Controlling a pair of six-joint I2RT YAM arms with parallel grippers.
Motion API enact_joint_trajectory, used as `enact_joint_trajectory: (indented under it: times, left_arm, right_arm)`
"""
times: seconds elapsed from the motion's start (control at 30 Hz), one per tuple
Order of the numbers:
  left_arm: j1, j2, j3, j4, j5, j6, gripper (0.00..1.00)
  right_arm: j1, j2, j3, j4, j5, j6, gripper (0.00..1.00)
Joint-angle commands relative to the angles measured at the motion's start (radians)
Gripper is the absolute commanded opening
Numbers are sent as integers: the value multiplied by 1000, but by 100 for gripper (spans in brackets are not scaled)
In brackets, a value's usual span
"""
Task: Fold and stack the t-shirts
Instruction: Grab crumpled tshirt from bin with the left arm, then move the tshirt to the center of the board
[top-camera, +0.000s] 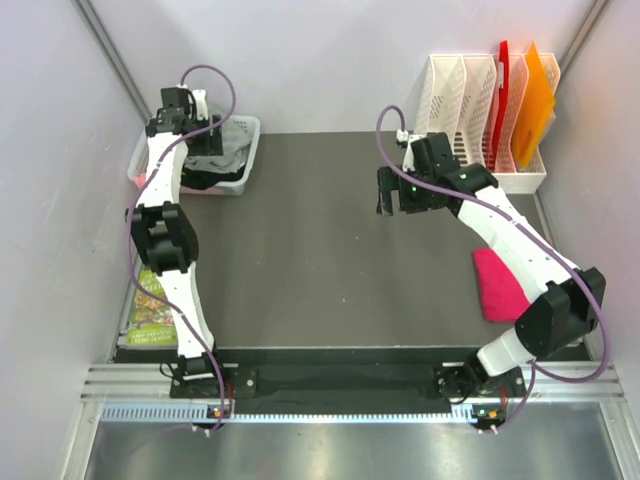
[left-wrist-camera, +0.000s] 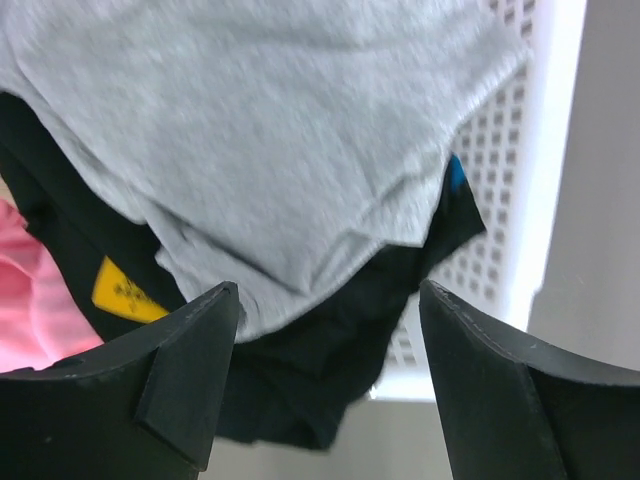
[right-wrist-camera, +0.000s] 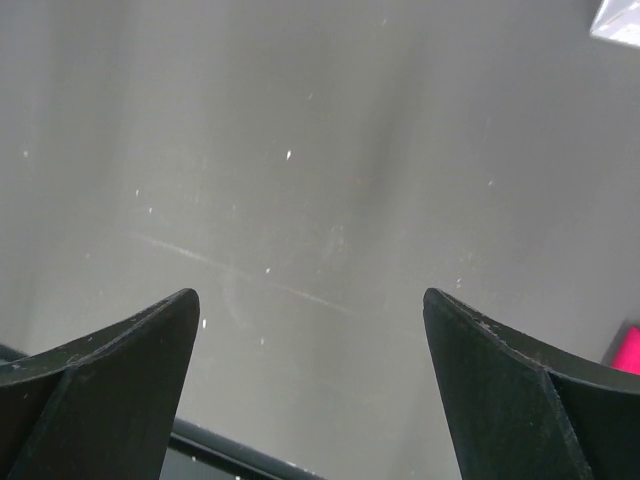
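Left pincer (left-wrist-camera: 330, 305): jaws wide apart, holding nothing, over the basket (top-camera: 248, 150) at the far left corner of the bench (top-camera: 300, 260).
Grey t-shirt (left-wrist-camera: 270, 130): crumpled in the basket, on top of a black garment (left-wrist-camera: 300, 380).
Right pincer (right-wrist-camera: 310, 300): jaws spread, empty, above bare bench.
Pink t-shirt (top-camera: 495, 285): folded, on the bench's right side, partly under the right arm.
Rack (top-camera: 450, 90): far right corner, holding a red folder (top-camera: 503, 75) and an orange folder (top-camera: 535, 90).

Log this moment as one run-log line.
left gripper: open, over grey t-shirt in basket | right gripper: open, over table | pink t-shirt: folded, right side of table
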Motion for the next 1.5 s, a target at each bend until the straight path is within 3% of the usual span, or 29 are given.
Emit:
enact_joint_trajectory:
  times: [0.0,0.33,0.43,0.47,0.5,0.57,0.6,0.83,1.13,1.27,1.47]
  left_arm:
    - [4,30,62,122,-42,34,77]
    - [4,131,55,148,-153,59,75]
    - [4,154,55,140,-133,79,70]
    - [3,156,55,137,-127,80,62]
    - [4,157,55,136,-119,80,43]
    - [3,147,57,134,-110,74,19]
    - [3,140,57,134,-109,73,1]
    - [-8,23,57,146,-4,68,0]
    - [-77,-338,55,124,258,91,0]
    - [-114,-422,55,21,374,134,0]
    - [-256,-518,-43,-166,401,250,0]
  right_arm:
    - [18,-77,-40,37,17,13,93]
    - [20,-120,-43,8,9,31,91]
    - [20,-129,-43,0,11,34,89]
    - [20,-134,-41,-1,9,36,88]
    - [20,-134,-41,-3,11,34,84]
    - [20,-134,-43,-9,8,36,78]
    - [20,-134,-43,-10,6,36,72]
    - [20,-128,-72,5,-28,28,66]
    - [21,-120,-103,20,-23,-15,65]
    - [21,-116,-98,28,-8,-28,65]
    - [18,-113,-61,37,58,-35,60]
